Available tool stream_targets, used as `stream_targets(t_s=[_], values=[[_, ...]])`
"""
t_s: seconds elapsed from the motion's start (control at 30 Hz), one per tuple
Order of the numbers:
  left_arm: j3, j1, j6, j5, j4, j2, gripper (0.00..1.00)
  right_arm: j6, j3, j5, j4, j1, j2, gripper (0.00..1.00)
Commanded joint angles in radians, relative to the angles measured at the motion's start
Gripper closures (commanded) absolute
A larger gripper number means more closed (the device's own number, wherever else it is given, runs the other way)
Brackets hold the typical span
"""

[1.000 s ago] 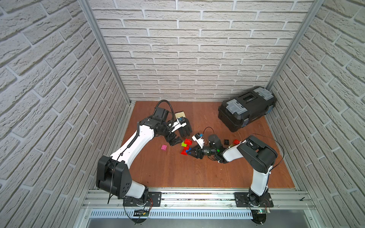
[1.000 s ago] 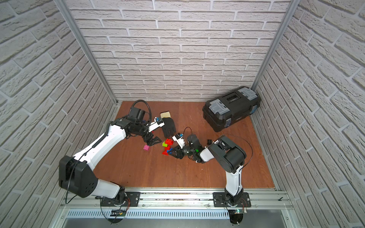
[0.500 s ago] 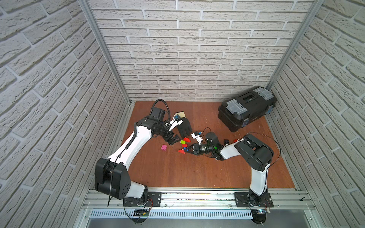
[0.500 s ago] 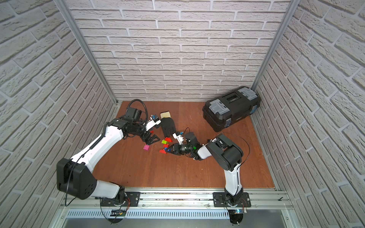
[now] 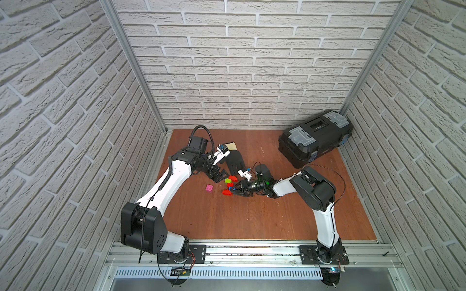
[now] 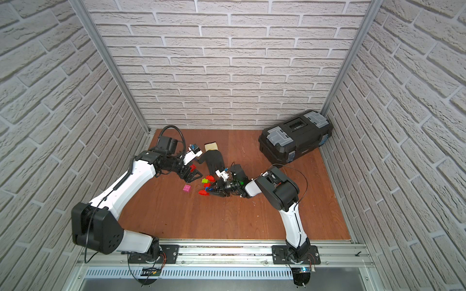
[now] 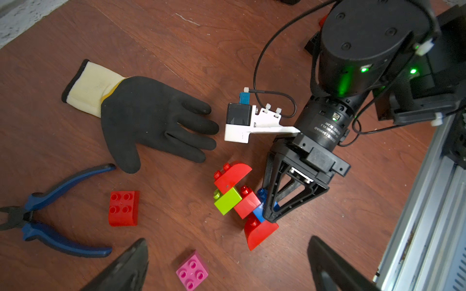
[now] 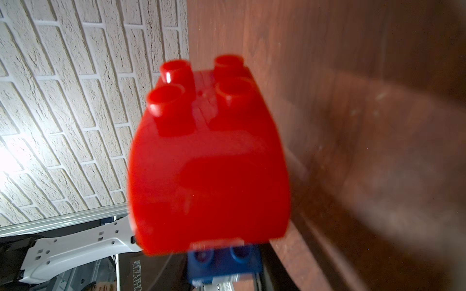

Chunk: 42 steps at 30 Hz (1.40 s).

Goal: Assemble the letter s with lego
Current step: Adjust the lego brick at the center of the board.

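A joined lego piece lies in mid-table: a red curved brick (image 7: 232,175), a lime green brick (image 7: 227,204), a red brick (image 7: 248,205), a blue brick (image 7: 259,210) and a second red curved brick (image 7: 259,233). My right gripper (image 7: 271,216) is shut on its blue brick, low over the wood (image 5: 235,190) (image 6: 210,190). The right wrist view is filled by that red curved brick (image 8: 209,176) with the blue brick (image 8: 224,264) beneath it. My left gripper (image 7: 227,272) stands open just left of the piece (image 5: 219,175), and a loose pink brick (image 7: 192,273) (image 5: 209,188) lies on the table below its fingers. A loose red brick (image 7: 123,207) lies apart.
A black glove (image 7: 151,118) with a cream cuff lies behind the bricks (image 5: 235,160). Blue-handled pliers (image 7: 50,209) lie beside the loose red brick. A black toolbox (image 5: 315,144) (image 6: 295,137) fills the far right corner. Brick walls close in three sides.
My right gripper has slid a little to the left with the joined bricks in it. The left arm has drawn back slightly toward the far left, still open.
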State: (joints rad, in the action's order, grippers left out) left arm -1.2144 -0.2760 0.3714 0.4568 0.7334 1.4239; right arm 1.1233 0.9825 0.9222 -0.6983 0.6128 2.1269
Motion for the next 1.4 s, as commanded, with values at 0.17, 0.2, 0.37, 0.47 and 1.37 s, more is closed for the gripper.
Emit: stream_targets(t_s=[0.17, 0.2, 0.37, 0.47, 1.37], values=[[0.014, 0.022, -0.020, 0.010, -0.031, -0.022, 0.02, 0.018, 0.122, 0.062, 0.083, 0.007, 0.060, 0.65], [0.014, 0.023, -0.020, 0.010, -0.032, -0.022, 0.02, 0.021, 0.133, 0.065, 0.088, 0.007, 0.065, 0.65], [0.017, 0.028, -0.021, 0.010, -0.032, -0.022, 0.02, 0.019, 0.174, 0.067, 0.129, 0.007, 0.092, 0.64], [0.019, 0.029, -0.022, 0.008, -0.033, -0.018, 0.02, 0.010, 0.179, 0.056, 0.155, 0.007, 0.097, 0.62], [0.008, 0.033, -0.026, 0.017, -0.031, -0.001, 0.02, -0.318, 0.183, -0.191, 0.633, 0.037, -0.063, 0.40]])
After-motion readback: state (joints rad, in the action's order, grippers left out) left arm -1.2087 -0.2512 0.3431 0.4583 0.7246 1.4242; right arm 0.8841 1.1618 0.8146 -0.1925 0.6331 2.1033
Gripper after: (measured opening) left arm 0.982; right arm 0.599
